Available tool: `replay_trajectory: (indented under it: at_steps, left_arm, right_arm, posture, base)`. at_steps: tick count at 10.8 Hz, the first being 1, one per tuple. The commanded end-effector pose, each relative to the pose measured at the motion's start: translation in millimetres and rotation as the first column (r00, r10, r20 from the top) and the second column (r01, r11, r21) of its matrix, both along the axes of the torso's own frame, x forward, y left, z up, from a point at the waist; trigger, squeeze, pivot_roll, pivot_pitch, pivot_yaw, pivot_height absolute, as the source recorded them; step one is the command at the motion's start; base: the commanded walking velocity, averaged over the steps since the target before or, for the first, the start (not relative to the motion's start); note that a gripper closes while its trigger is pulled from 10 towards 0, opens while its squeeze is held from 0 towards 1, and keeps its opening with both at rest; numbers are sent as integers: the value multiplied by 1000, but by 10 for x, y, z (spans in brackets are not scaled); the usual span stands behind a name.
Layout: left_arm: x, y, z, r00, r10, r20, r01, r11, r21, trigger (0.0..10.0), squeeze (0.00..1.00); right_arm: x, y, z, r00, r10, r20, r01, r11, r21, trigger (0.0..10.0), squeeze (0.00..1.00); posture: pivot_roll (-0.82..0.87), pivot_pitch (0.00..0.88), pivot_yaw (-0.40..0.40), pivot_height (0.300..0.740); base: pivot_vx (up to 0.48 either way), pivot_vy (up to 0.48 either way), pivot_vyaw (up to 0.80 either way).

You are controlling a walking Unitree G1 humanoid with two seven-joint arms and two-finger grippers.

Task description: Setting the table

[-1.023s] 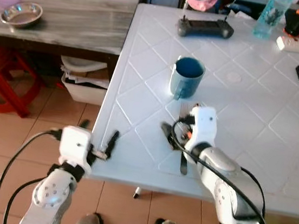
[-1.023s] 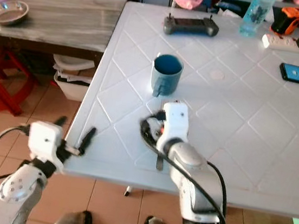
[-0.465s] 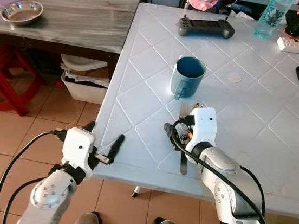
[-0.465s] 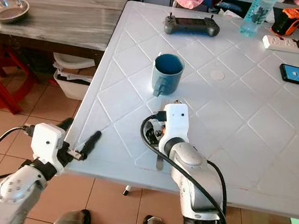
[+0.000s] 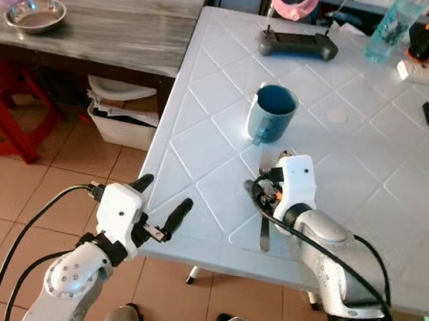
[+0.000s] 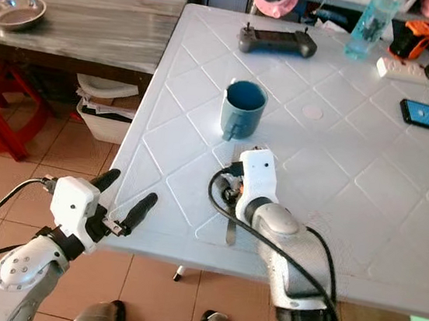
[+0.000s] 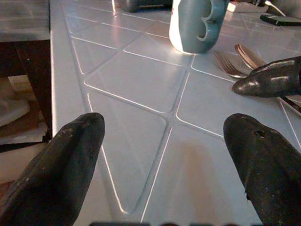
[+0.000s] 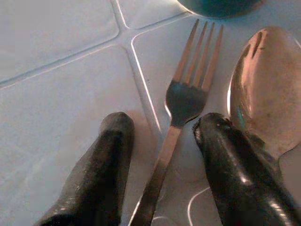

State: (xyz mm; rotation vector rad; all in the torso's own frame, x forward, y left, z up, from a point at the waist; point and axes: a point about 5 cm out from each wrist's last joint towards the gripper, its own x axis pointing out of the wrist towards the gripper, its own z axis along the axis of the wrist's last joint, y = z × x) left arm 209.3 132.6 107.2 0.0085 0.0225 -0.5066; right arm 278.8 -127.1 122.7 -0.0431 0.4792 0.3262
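Resting low on the white table (image 5: 201, 143), the right gripper (image 8: 162, 155) had its two fingers spread on either side of the fork (image 8: 181, 101), not squeezing it; a spoon (image 8: 263, 89) lay beside the fork, near the blue mug (image 5: 271, 113); the left gripper (image 5: 164, 204) was wide open at the table's edge.

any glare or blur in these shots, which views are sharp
Left eye view: evenly lit, slightly soft, mild sheen on the table. Left wrist view: bright glare streaks on the table, left claw fingers blurred up close, mug fairly sharp. Right wrist view: fork sharp, glare on the spoon.
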Motion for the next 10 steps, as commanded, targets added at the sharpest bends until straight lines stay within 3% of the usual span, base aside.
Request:
replay_trajectory:
  at_steps: [1, 8, 10]
  left_arm:
    - [-34, -18, 15, 1000, -16, -1, 16, 1000, 1, 10000, 0]
    - [-71, -27, -2, 999, -50, -8, 50, 999, -7, 10000, 0]
    - [17, 124, -102, 995, 96, -22, -94, 993, 70, 10000, 0]
  right_arm:
    - [-280, -190, -685, 933, -68, -354, 46, 996, -71, 0, 0]
    - [-355, -115, -706, 922, -74, -379, 81, 997, 1, 0, 0]
    - [-306, -56, -637, 929, -83, -362, 106, 993, 44, 0, 0]
  posture:
    - [49, 218, -4, 740]
    - [48, 211, 1, 740]
    - [47, 202, -1, 740]
  base:
    - [0, 0, 0]
    - [0, 0, 0]
    - [0, 0, 0]
